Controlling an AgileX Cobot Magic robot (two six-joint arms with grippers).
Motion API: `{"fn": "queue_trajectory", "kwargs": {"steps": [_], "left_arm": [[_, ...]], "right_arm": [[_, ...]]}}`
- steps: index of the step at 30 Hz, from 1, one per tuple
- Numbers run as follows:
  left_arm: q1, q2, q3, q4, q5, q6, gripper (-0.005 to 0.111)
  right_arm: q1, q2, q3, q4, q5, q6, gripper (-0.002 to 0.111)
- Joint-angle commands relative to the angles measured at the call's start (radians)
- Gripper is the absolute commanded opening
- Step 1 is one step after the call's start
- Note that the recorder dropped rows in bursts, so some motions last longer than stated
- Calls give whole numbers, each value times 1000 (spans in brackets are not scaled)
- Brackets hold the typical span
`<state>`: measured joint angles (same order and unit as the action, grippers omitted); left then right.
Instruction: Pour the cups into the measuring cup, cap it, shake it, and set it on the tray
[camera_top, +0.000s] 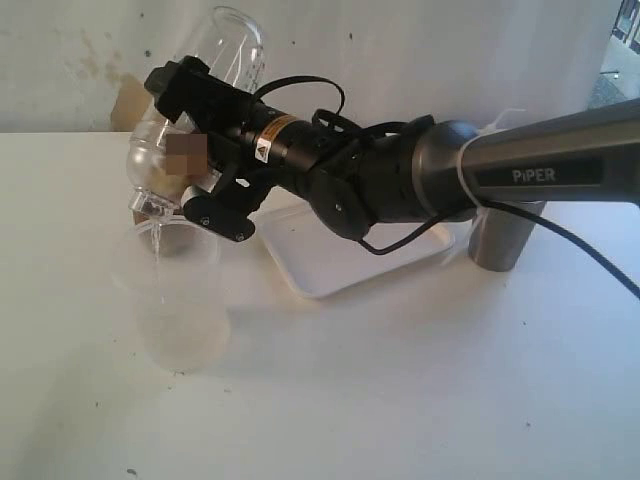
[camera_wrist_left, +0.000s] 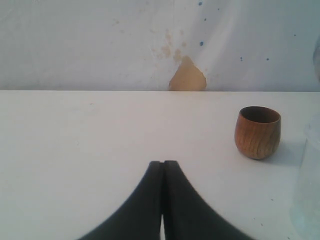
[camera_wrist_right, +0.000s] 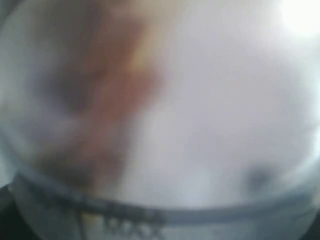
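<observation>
Hanging tilted over the frosted cup (camera_top: 180, 300) at the desk's left side, the clear plastic vessel (camera_top: 235, 45), likely the measuring cup, is looking light, thin-walled and slippery, so the right jaws are spanning its belly wide while the left jaws are lying pressed together, empty.

You are looking at a robot test bench in a plain indoor room. Identify it by the bare white tabletop (camera_top: 400, 400) that fills the work area, and by the black and grey arm (camera_top: 540, 160) lettered PIPER, with its cable running exposed. The white wall (camera_wrist_left: 75, 40) behind the table is in rough condition: it carries stains, dark specks and a tan patch (camera_wrist_left: 187, 77) where the surface has come away. The items standing on the table are loose props: a white tray (camera_top: 330, 268), a steel tumbler (camera_top: 500, 242) and a wooden cup (camera_wrist_left: 257, 132)
</observation>
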<state>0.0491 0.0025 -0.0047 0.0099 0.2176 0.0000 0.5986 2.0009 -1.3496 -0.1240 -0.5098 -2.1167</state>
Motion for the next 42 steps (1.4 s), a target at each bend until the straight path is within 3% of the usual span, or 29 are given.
{"fn": "queue_trajectory", "kwargs": {"steps": [1, 42], "left_arm": [[-2, -2, 5, -2, -14, 0, 0], [-2, -2, 5, -2, -14, 0, 0]], "right_arm": [[-1, -15, -10, -34, -77, -15, 0], [-1, -15, -10, -5, -225, -18, 0]]}}
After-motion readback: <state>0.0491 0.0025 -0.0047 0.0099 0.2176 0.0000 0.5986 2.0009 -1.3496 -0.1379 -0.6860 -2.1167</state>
